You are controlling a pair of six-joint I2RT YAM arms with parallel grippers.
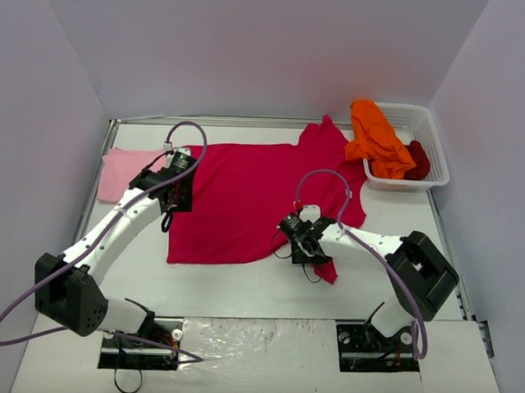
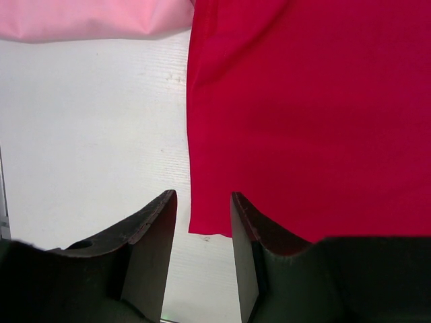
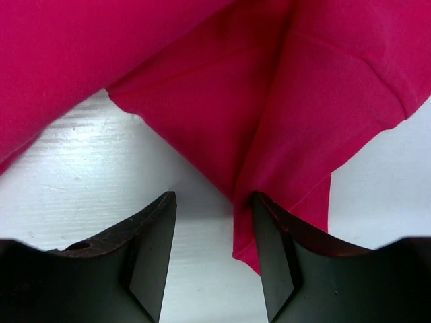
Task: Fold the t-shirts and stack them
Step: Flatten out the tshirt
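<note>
Nearest, the right gripper (image 3: pixel 212 256) hangs with jaws parted over the near-right sleeve of the large crimson-magenta cloth t-shirt (image 1: pixel 245 196), which lies spread on the white table (image 1: pixel 242 291). The left gripper (image 2: pixel 202 249), fingers also apart, sits at the shirt's left edge, near the pale pink cloth t-shirt (image 1: pixel 125 170). At the far right, a white plastic mesh basket (image 1: pixel 437 138) holds the bright orange t-shirt (image 1: pixel 377 140) and the dark red t-shirt (image 1: pixel 419 161).

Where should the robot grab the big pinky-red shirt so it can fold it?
Probably by its edges, not the middle. The crimson shirt lies spread flat, so only the rim gives cloth to pinch. The left claw can drop onto the left edge's corner, and the right claw onto the loose sleeve poking out on the right.
</note>
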